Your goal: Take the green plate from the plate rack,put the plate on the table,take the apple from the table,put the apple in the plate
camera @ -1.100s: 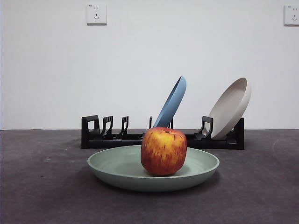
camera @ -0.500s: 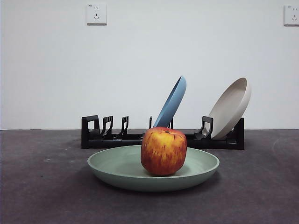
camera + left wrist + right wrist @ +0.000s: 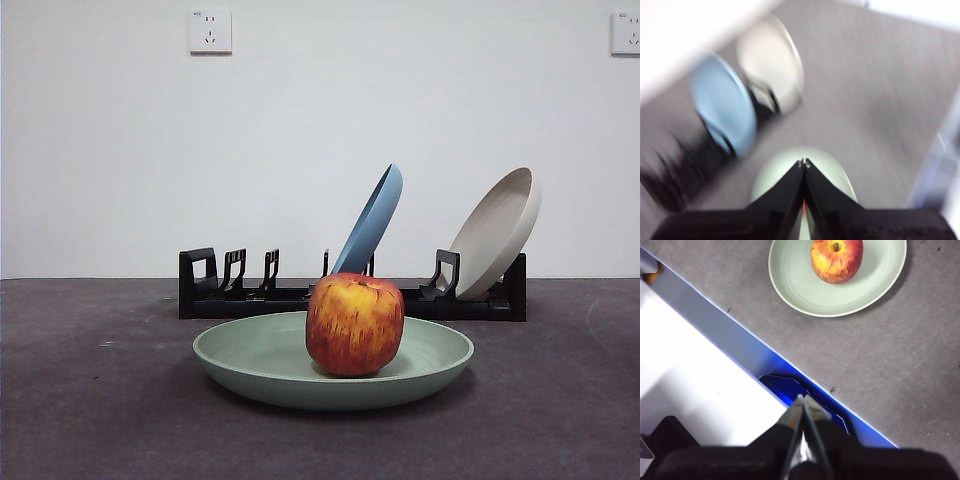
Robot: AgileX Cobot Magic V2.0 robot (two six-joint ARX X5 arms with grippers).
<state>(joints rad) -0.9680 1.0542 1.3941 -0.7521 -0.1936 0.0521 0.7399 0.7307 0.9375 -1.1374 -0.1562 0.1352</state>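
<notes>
Above green plate (image 3: 790, 170): left pincer (image 3: 803, 162) closed, empty.

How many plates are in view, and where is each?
3. The green plate lies flat on the table holding the apple. The blue plate leans mid-rack in the plate rack; the beige plate leans at one end.

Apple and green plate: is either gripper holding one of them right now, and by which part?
Nothing is held. The apple sits free in the green plate; both grippers are shut and away.
</notes>
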